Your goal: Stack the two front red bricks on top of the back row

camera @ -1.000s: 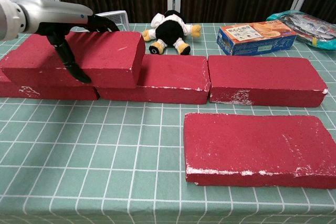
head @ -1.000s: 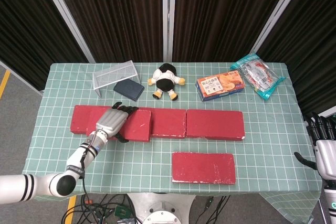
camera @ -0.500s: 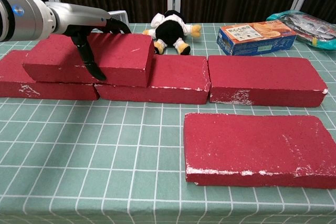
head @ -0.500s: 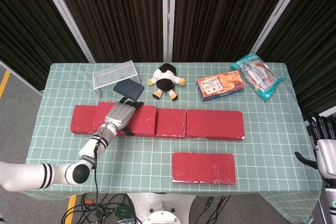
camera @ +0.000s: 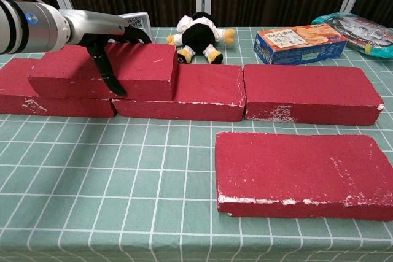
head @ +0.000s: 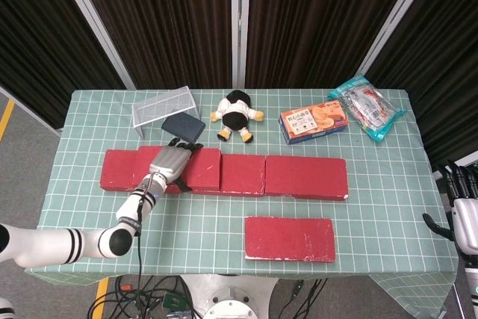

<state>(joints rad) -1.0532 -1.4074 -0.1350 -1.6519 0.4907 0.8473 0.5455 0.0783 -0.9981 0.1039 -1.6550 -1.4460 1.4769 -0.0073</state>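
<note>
My left hand (camera: 98, 29) grips first brick (camera: 107, 72), resting on back row (camera: 301, 93) left part | second brick (camera: 304, 173) waits in front on bench (camera: 123, 200) | right hand (head: 464, 218) idle, fingers apart, holding nothing

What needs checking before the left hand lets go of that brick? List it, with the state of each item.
1. Stacked brick sits on the back row, spanning the joint between the two leftmost bricks: ok.
2. It lies level, not tilted: ok in the chest view.
3. Left hand grips it across the top and front face: ok.
4. Its back edge is fully supported: cannot tell, hidden.
5. Front brick lies on the cloth, unobstructed: ok.
6. Right hand is off the table's right edge, holding nothing: ok.
</note>
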